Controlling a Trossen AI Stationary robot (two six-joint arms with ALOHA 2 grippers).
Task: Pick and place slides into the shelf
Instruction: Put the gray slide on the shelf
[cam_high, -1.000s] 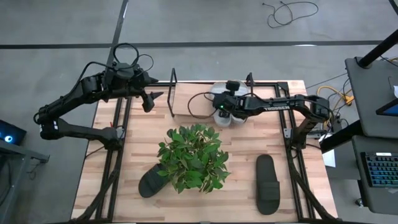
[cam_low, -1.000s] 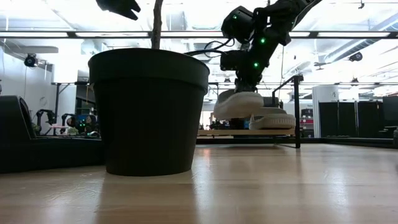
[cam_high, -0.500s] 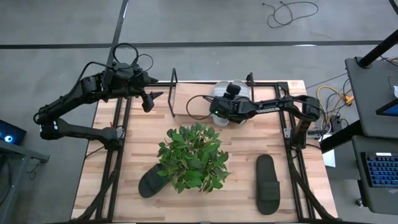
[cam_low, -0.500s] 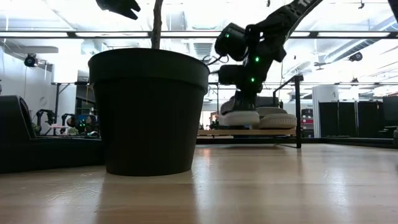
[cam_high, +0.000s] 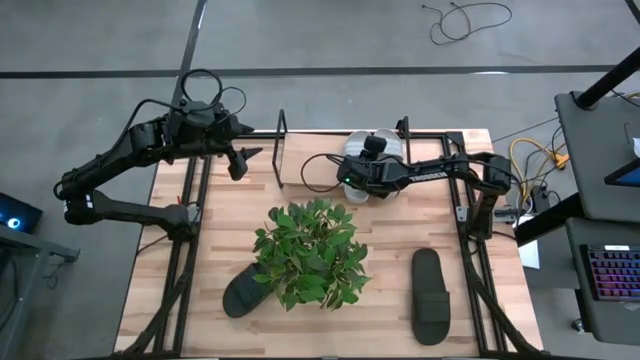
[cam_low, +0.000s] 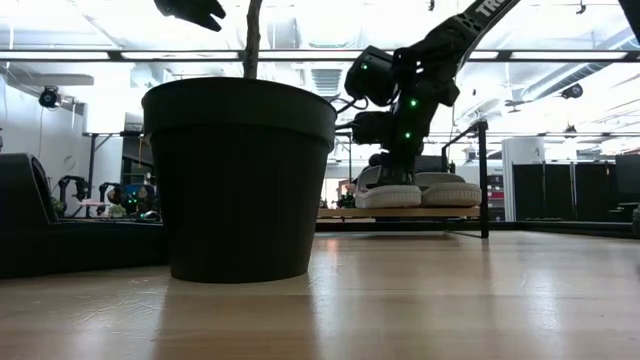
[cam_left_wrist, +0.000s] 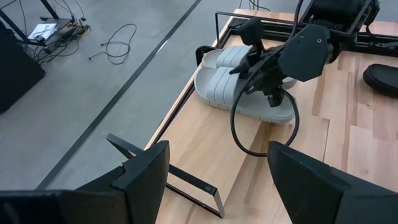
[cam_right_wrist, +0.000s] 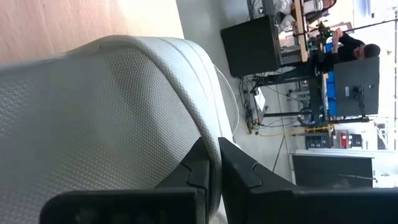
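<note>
Two light grey slides lie side by side on the shelf (cam_high: 279, 135) at the table's far edge. My right gripper (cam_high: 350, 176) stands over the nearer grey slide (cam_low: 388, 196) and is shut on its strap. The other grey slide (cam_low: 447, 192) rests flat on its sole beside it. One black slide (cam_high: 430, 295) lies sole-down at the near right. The other black slide (cam_high: 243, 291) lies partly under the plant's leaves. My left gripper (cam_high: 240, 160) hangs open in the air beyond the shelf's left upright, touching nothing. My right gripper pinches the grey slide's wide strap at its edge (cam_right_wrist: 208, 127) between the two fingers (cam_right_wrist: 239, 171). The fingers come in at a strong slant, nearer level than straight down. The slide sits level with its sole on the shelf (cam_low: 400, 212), next to the other grey slide.
A leafy plant (cam_high: 310, 252) in a black pot (cam_low: 240, 180) stands mid-table between the two black slides. Black frame rails run along the left and right table sides (cam_high: 468, 250). Bare wood shows between the plant and the shelf.
My right gripper has gone down and a little toward the table's left, still shut on the grey slide. The slide, lifted clear a second ago, now lies level on the shelf beside the other grey slide.
</note>
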